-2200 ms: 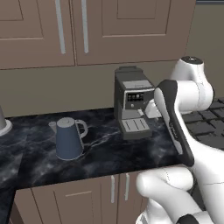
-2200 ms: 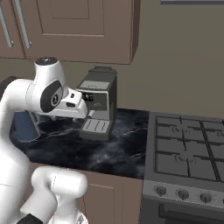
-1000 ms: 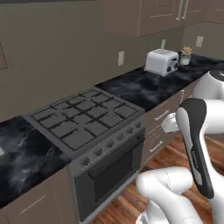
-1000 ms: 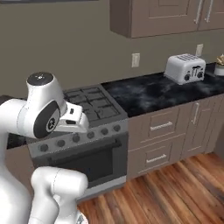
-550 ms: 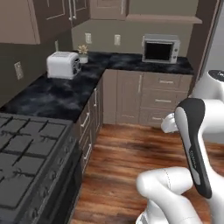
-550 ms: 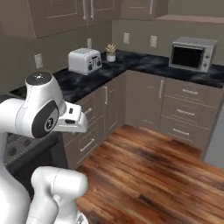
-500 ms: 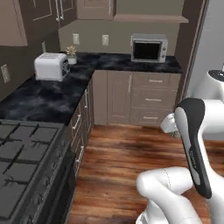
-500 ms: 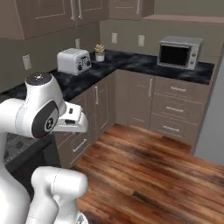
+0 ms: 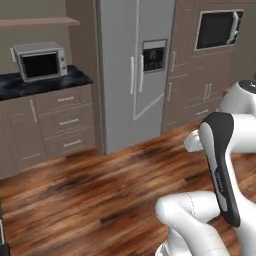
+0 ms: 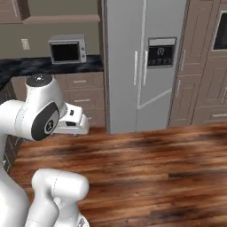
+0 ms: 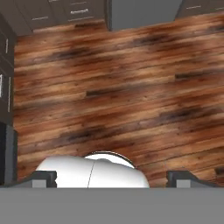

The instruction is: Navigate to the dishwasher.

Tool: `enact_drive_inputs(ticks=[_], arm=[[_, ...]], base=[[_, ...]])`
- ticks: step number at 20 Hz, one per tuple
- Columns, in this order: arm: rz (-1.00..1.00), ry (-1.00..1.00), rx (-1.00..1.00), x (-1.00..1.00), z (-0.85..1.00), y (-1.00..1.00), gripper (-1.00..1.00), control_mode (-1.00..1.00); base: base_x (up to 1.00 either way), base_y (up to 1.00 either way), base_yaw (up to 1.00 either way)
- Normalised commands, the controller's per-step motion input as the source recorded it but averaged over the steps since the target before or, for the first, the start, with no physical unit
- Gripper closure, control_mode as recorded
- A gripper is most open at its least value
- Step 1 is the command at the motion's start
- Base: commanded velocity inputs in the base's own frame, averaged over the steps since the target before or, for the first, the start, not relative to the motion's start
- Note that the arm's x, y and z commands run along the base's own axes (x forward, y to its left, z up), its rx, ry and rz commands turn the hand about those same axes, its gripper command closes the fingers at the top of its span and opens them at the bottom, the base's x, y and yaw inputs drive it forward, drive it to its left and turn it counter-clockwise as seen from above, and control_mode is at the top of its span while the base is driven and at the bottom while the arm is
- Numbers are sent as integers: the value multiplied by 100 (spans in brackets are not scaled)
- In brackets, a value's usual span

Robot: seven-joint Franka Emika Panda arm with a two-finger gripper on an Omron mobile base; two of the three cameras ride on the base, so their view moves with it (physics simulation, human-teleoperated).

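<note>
The base has swung round since half a second ago: the toaster corner has gone, and a tall grey double-door refrigerator (image 9: 136,75) now faces the cameras, with the silver microwave (image 9: 40,61) on the black marble surface (image 10: 17,65) to its left. The dishwasher is nowhere among these. The hand (image 11: 111,178) hangs spread wide, empty, above the wooden plank floor (image 11: 118,92).

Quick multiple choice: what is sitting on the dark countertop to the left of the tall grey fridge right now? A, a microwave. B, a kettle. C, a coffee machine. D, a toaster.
A: a silver microwave with a dark door stands on the black counter above the drawers, left of the refrigerator; the right base view shows the same.
</note>
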Motion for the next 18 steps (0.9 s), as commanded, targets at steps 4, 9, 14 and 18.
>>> enact_drive_inputs(ticks=[4,9,14,18], arm=[[0,0,0,0,0,0,-100,100],[0,0,0,0,0,0,-100,100],[0,0,0,0,0,0,-100,100],[0,0,0,0,0,0,-100,100]], base=[[0,0,-96],[3,0,-93],[28,0,-84],[78,0,-64]])
